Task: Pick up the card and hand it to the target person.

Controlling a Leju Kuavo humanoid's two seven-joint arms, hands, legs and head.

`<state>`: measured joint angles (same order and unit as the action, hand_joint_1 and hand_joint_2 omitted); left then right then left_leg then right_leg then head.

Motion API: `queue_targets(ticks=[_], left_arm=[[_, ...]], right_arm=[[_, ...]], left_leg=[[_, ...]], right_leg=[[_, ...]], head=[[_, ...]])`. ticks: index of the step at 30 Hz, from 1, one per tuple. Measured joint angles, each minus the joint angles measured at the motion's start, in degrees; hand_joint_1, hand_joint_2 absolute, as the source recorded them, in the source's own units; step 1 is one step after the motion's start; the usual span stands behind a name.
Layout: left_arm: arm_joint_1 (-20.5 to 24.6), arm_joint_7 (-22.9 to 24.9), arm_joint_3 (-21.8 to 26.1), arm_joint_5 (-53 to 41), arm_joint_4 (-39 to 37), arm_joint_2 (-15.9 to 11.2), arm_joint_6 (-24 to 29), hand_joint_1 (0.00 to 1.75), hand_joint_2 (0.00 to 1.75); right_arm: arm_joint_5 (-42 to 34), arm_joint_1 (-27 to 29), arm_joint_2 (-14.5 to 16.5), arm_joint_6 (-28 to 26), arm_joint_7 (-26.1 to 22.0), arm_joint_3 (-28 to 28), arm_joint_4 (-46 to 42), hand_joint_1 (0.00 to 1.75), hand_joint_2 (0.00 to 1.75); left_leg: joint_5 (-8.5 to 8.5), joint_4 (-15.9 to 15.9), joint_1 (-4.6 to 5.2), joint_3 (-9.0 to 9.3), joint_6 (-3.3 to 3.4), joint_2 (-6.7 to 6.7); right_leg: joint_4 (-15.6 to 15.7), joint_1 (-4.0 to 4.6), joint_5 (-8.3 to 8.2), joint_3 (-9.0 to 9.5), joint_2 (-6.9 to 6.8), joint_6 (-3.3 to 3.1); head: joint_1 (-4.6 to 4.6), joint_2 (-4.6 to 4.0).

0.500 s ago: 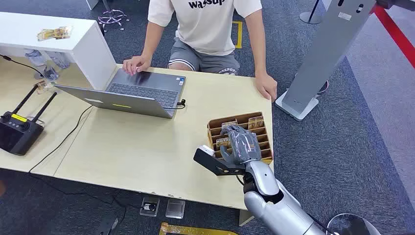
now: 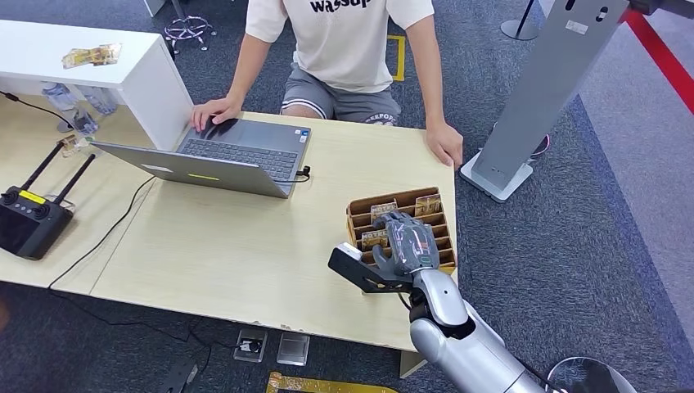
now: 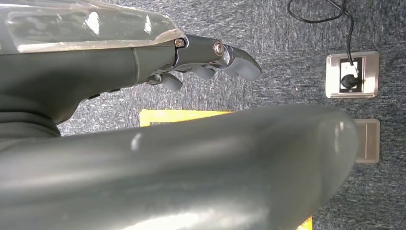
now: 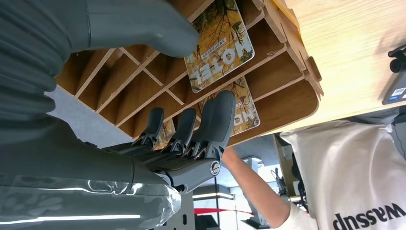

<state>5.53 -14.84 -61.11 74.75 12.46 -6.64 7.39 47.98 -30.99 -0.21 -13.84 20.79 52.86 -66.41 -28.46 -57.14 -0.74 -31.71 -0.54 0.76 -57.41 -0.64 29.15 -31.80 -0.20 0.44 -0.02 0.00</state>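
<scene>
A wooden card rack [image 2: 400,199] stands at the table's near right corner, with yellow cards [image 2: 382,210] upright in its slots. My right hand [image 2: 407,243] hovers over the rack's near rows, fingers apart, gripping nothing. In the right wrist view a yellow "HOTEL" card [image 4: 220,45] lies in a slot between the thumb and the dark fingers [image 4: 213,122], and a second card [image 4: 237,103] sits one slot further on. The target person [image 2: 344,49] sits across the table with one hand [image 2: 448,143] at its far edge. My left hand [image 3: 143,62] hangs over the floor, empty.
An open laptop [image 2: 221,155] lies in front of the person, whose other hand [image 2: 209,110] rests on it. A black controller [image 2: 29,221] with antennas is at the left. A white cabinet [image 2: 90,74] stands far left, and a grey floor stand [image 2: 548,90] to the right of the table.
My right hand has shifted slightly right and a little lower over the rack. The person's hand on the laptop has slid left.
</scene>
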Motion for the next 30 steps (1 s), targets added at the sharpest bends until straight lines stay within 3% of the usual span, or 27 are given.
queue_targets(ticks=[30], left_arm=[[-0.01, 0.18, 0.0, 0.15, 0.0, 0.0, 0.01, 0.0, 0.0]], right_arm=[[-1.46, -0.25, 1.05, -0.02, -1.5, -0.05, 3.01, 0.82, 1.75]], left_leg=[[0.0, 0.0, 0.0, 0.01, 0.0, 0.0]], right_leg=[[0.0, 0.0, 0.0, 0.01, 0.0, 0.0]], head=[[0.01, 0.0]])
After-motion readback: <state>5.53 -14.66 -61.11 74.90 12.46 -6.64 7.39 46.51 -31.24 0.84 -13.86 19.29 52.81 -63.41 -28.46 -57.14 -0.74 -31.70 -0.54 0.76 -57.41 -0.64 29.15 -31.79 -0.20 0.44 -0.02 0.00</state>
